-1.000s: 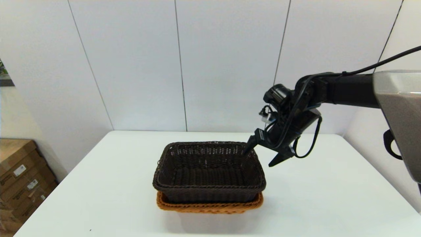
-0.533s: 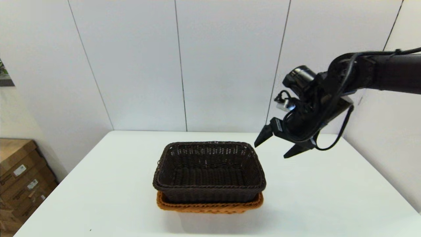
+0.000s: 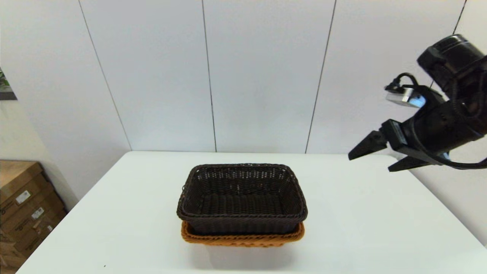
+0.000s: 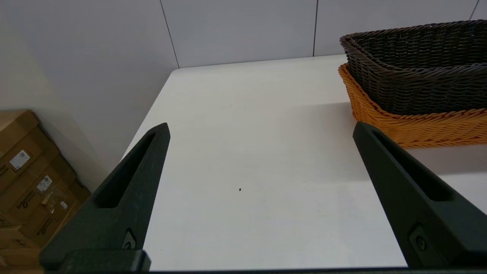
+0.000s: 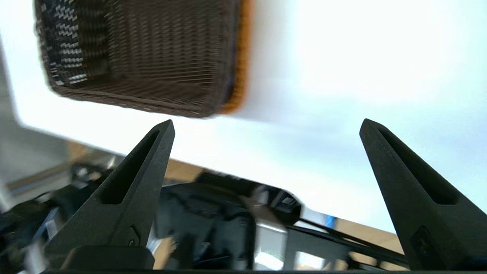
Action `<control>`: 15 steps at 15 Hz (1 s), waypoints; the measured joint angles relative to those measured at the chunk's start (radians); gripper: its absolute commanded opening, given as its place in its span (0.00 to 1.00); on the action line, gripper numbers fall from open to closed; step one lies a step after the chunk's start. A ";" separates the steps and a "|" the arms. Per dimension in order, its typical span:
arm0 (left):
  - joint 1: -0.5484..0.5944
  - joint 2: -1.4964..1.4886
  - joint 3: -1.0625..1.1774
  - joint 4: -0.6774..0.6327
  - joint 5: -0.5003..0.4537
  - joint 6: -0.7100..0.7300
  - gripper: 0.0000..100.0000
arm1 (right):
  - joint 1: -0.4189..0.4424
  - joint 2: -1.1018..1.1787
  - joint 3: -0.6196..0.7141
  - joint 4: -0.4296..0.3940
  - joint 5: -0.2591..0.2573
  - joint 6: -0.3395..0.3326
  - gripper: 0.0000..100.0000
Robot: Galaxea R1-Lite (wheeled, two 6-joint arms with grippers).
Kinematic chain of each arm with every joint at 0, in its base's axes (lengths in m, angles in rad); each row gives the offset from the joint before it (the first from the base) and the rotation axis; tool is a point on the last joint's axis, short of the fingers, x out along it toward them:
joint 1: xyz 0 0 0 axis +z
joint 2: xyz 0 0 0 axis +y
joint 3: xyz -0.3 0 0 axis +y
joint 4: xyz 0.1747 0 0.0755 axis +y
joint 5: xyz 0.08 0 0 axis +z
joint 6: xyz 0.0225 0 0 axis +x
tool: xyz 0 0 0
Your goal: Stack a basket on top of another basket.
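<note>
**Dark basket nested in orange basket; right arm clear of the stack**

The dark brown wicker basket [image 3: 242, 198] sits inside the orange-tan wicker basket [image 3: 242, 239], rims roughly parallel, at the centre of the white table [image 3: 361, 228]. The right gripper [image 3: 376, 158], at 3 o'clock from the stack and well apart, holds nothing, its fingers spread wide. To finish well, it should stay high and outward, so no finger catches the rolled rim. The left gripper [image 4: 260, 160], likewise spread and empty, is well away from the stack. The orange basket's interior is hidden; how deeply the upper basket seats cannot be judged.
</note>
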 measured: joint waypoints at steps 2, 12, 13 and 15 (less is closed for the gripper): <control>0.000 0.000 0.000 0.000 0.000 0.000 1.00 | -0.041 -0.094 0.059 -0.001 -0.043 -0.035 1.00; 0.000 0.000 0.000 0.000 0.000 0.000 1.00 | -0.196 -0.703 0.457 -0.019 -0.184 -0.142 1.00; 0.000 0.000 0.000 0.000 0.000 0.000 1.00 | -0.197 -0.757 0.481 -0.019 -0.186 -0.149 1.00; 0.000 0.000 0.000 0.000 0.000 0.000 1.00 | -0.199 -0.875 0.539 -0.019 -0.189 -0.166 1.00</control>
